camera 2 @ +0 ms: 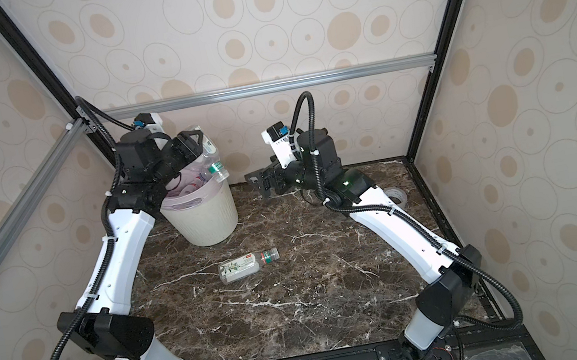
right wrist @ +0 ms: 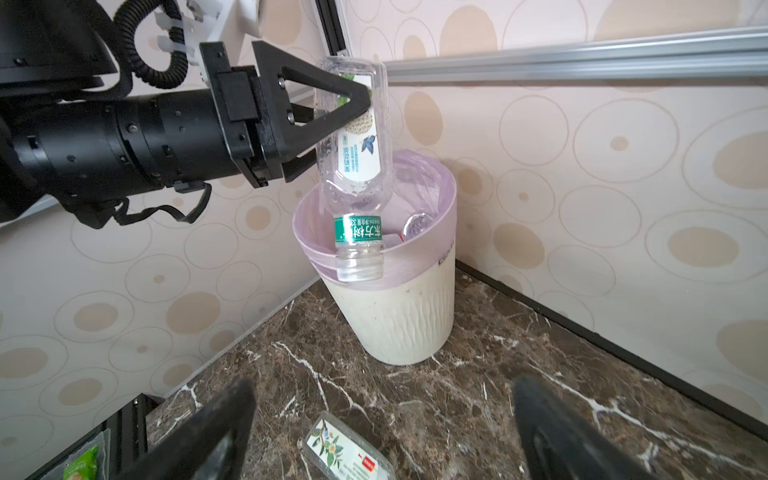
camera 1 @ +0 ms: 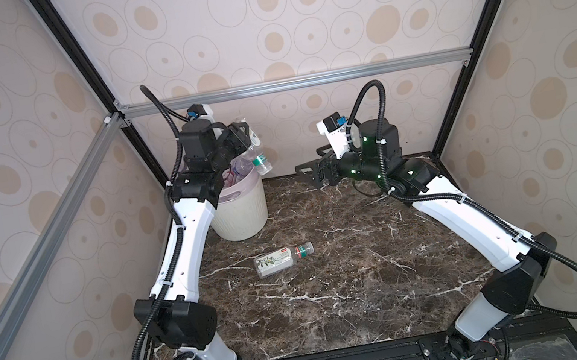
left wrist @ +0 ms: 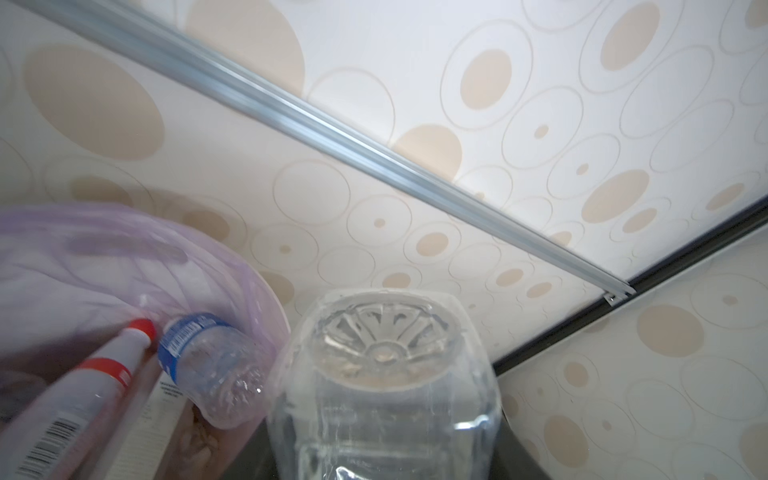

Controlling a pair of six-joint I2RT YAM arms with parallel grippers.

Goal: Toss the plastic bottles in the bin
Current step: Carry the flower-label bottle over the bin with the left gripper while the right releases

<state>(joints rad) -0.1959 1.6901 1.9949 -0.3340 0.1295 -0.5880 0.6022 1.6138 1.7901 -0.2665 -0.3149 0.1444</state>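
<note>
My left gripper (right wrist: 353, 106) grips a bottle (right wrist: 359, 166) over the eleven-o'clock bin (right wrist: 399, 324), its Chinese label legible only in the right wrist view; right gripper (right wrist: 384, 424) wide.

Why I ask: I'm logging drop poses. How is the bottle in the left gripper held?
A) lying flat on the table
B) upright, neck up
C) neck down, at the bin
C: the right wrist view shows the left gripper clamping the clear bottle neck down at the bin.
</note>
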